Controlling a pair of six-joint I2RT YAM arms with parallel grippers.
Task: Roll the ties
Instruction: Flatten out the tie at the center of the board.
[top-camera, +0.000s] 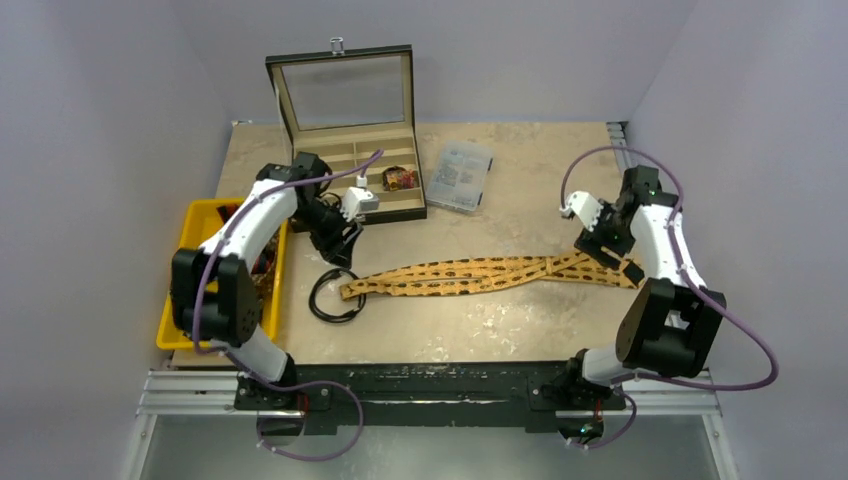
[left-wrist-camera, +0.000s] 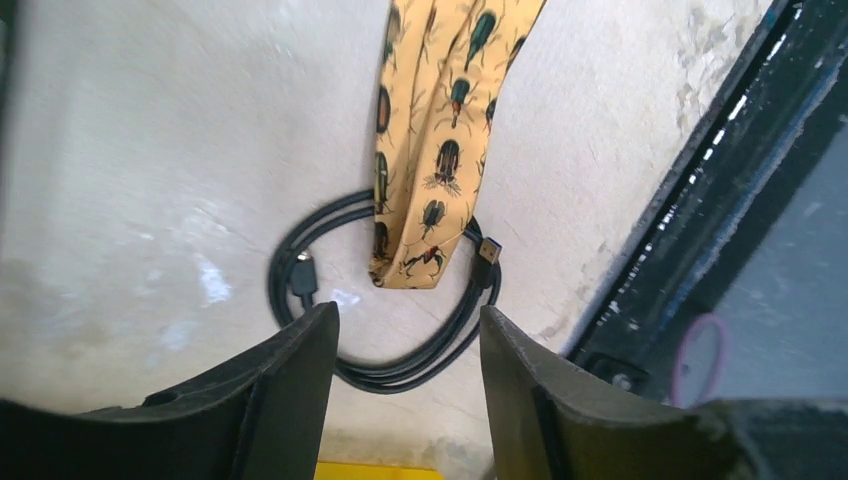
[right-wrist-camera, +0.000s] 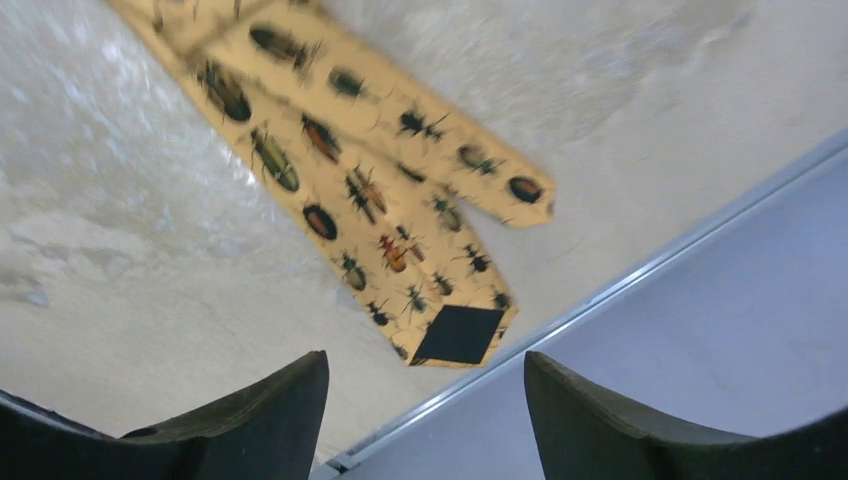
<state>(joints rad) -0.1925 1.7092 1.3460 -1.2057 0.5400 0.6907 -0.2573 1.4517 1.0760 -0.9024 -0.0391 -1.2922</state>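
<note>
- Black rail (top-camera: 430, 380) runs along the near edge of the worktop (top-camera: 500, 325), with both arm bases on it.
- Tan-gold tie (top-camera: 470, 272) with a beetle print lies flat across the middle of the worktop, doubled lengthwise and running left to right.
- The tie's folded end lies on top of the black cable loop (left-wrist-camera: 395, 375), at the left.
- The two free ends sit at the right, close to the worktop edge. The wide tip carries a black diamond patch (right-wrist-camera: 458, 335) and the narrow tip lies beside it.
- Left gripper (left-wrist-camera: 408, 315) is above the cable loop and the folded end, fingers apart, holding nothing.
- Right gripper (right-wrist-camera: 425, 360) is above the tie's tips, fingers apart, holding nothing.
- Yellow bin (top-camera: 200, 225) stands at the left edge, partly under the left arm. Its contents are dark and unclear.
- Open compartment case (top-camera: 345, 195) sits further back with its glass lid upright and a dark rolled item (top-camera: 400, 178) in one cell.
- Clear plastic box (top-camera: 460, 175) lies just right of the case.
</note>
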